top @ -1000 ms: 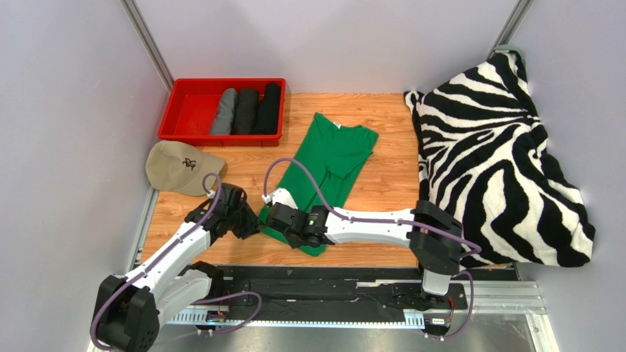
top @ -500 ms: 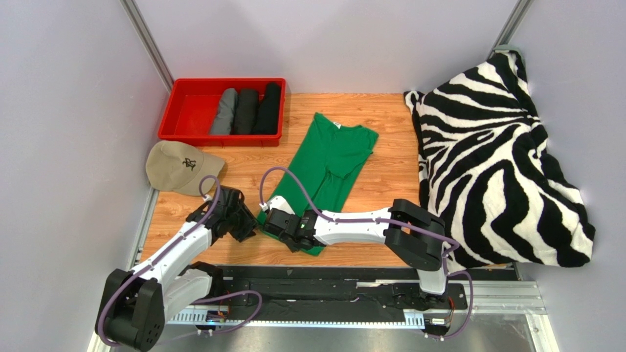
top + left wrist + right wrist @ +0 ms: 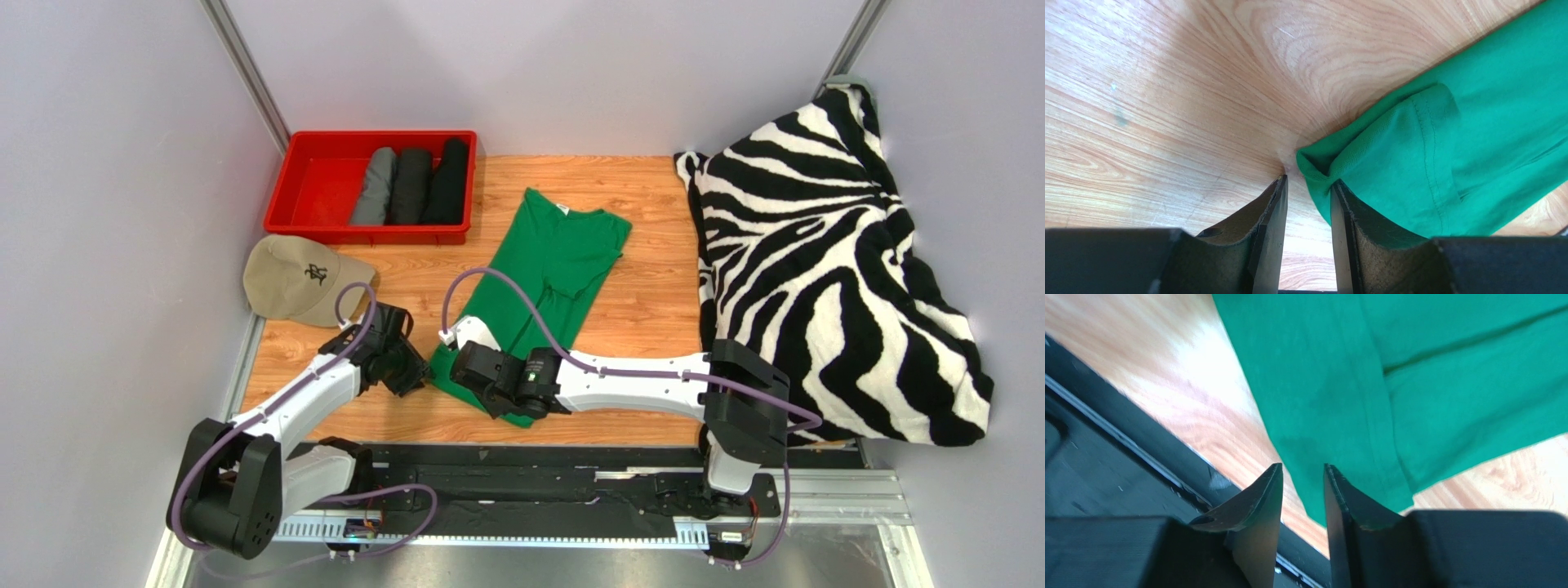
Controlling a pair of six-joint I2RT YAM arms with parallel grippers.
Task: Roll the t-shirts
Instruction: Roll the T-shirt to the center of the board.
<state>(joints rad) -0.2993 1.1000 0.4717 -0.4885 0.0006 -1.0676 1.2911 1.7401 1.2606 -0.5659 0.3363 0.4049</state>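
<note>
One green t-shirt (image 3: 552, 263) lying flat; three rolled t-shirts (image 3: 411, 184) (grey, two black). Left gripper (image 3: 1308, 180), right gripper (image 3: 1303, 468) reaching low at hem, jaws slightly parted, empty.

Open tabletop (image 3: 650, 294) strip between green t-shirt (image 3: 550, 270) and zebra blanket (image 3: 834, 282); blanket blocks the right side. Far-left corner obstructed by red tray (image 3: 321, 184) and beige cap (image 3: 298, 279).
</note>
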